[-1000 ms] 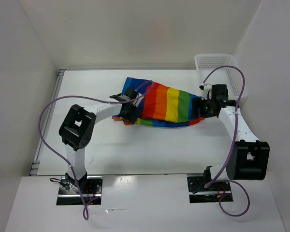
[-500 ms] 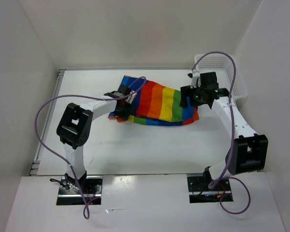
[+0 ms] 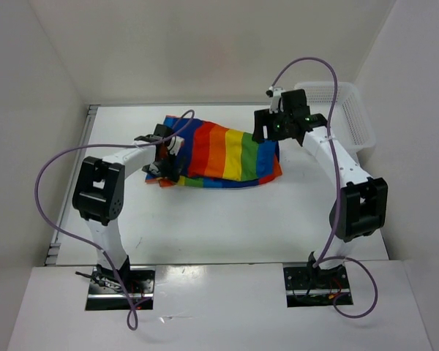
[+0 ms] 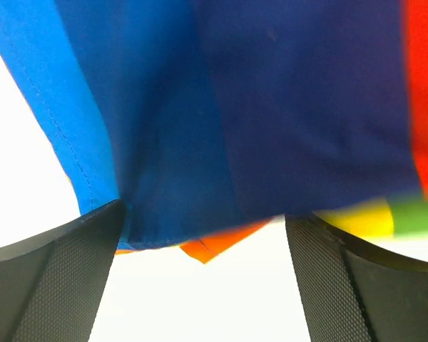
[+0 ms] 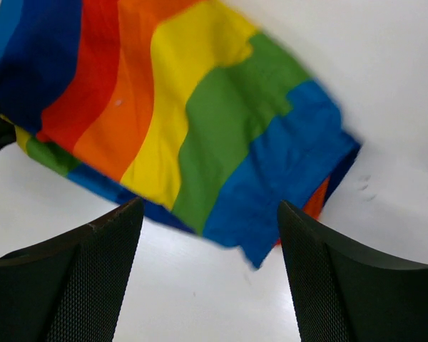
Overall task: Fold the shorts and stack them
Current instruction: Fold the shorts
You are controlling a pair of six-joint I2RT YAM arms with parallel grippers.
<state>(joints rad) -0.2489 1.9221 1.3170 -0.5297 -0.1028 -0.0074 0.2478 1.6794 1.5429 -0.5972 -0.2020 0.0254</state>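
Observation:
The shorts lie folded on the white table, with rainbow stripes running from blue on the left to green and blue on the right. My left gripper is at their left end. In the left wrist view the dark blue cloth fills the top. My left gripper is open, with the hem at its fingertips and the cloth's edge between the fingers. My right gripper hovers over the shorts' back right corner. In the right wrist view it is open above the striped cloth and holds nothing.
A white mesh basket stands at the back right against the wall, just right of the right arm. White walls close the table at the back and on both sides. Purple cables arch over both arms.
The shorts have slid to the left across the table along with the left arm. The right gripper has left their right end and swung back and to the left.

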